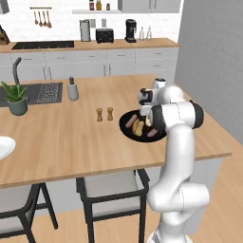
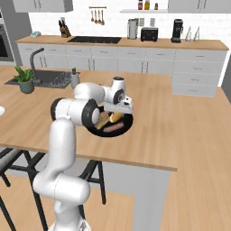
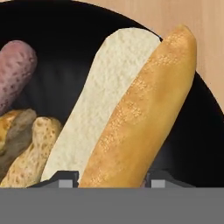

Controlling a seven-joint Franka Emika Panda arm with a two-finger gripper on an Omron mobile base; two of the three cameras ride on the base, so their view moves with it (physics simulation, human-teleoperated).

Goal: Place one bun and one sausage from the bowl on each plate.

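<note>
Your jaws stand around the long golden split bun (image 3: 131,118) in the wide black bowl (image 3: 57,48), whether clenched I cannot tell; squeeze firmly, then lift straight.

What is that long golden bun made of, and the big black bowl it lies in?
The long golden-brown bun looks like baked bread: a speckled, matte crust on one side and a pale, crumbly cut face beside it. The wide round black bowl seems smooth and slightly glossy, perhaps glazed ceramic or plastic; the rendering leaves that open.
</note>
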